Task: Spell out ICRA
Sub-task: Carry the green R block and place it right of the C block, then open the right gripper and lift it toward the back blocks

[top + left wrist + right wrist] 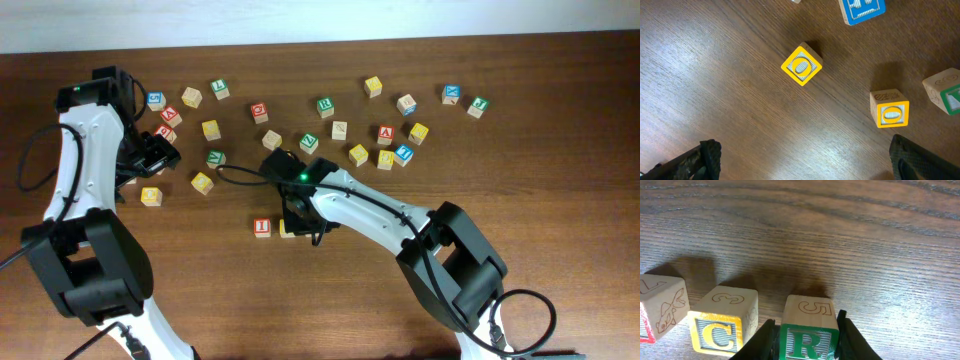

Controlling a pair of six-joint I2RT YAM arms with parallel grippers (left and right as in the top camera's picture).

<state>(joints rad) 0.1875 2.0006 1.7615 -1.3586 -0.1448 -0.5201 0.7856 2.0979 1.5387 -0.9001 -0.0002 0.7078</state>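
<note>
My right gripper [300,214] [806,339] is shut on the green R cube [807,325], one finger on each side. It stands right of the yellow C cube [720,327] [287,231] with a small gap. The red I cube [262,227] [657,310] is left of C. In the overhead view the R cube is hidden under the gripper. The red A cube [385,134] lies among loose cubes at the back right. My left gripper [152,158] [802,160] is open and empty over bare wood.
Several loose letter cubes are scattered across the back of the table, among them another green cube [325,105]. Two yellow O cubes [801,66] [890,111] and a blue cube [862,10] lie ahead of the left gripper.
</note>
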